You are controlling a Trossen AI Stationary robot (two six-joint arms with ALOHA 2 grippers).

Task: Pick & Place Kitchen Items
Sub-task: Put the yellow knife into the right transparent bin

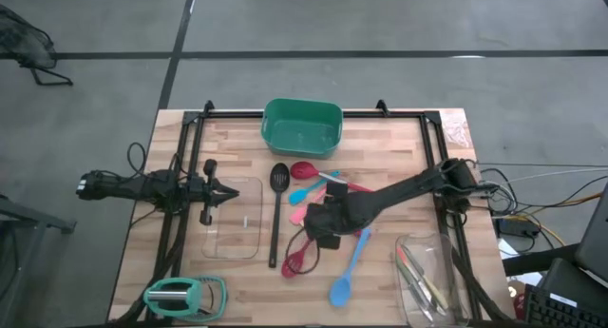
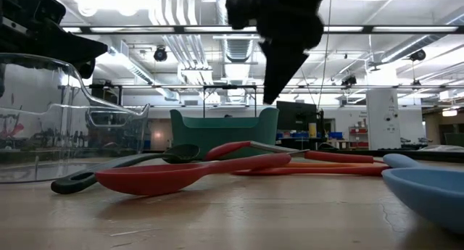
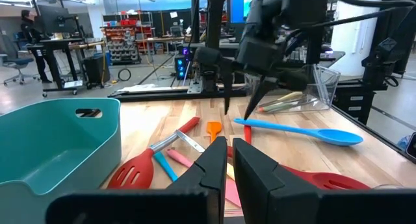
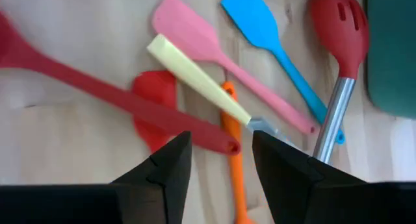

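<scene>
Above the utensil pile my right gripper hangs, jaws parted, empty; left gripper clenched over the glass tray.

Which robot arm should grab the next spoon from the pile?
Probably the right arm. Its right gripper hangs just above the pile of utensils, jaws open. The left gripper waits off to the side over a clear glass tray, jaws shut.

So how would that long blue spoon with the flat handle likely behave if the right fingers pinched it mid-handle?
The long blue silicone-looking spoon lies with its handle end at the edge of the utensil pile, so it could drag a neighbour when lifted. Its slim handle probably flexes a little. The broad bowl at one end may make it tip bowl-down when held mid-handle. It looks light.
</scene>
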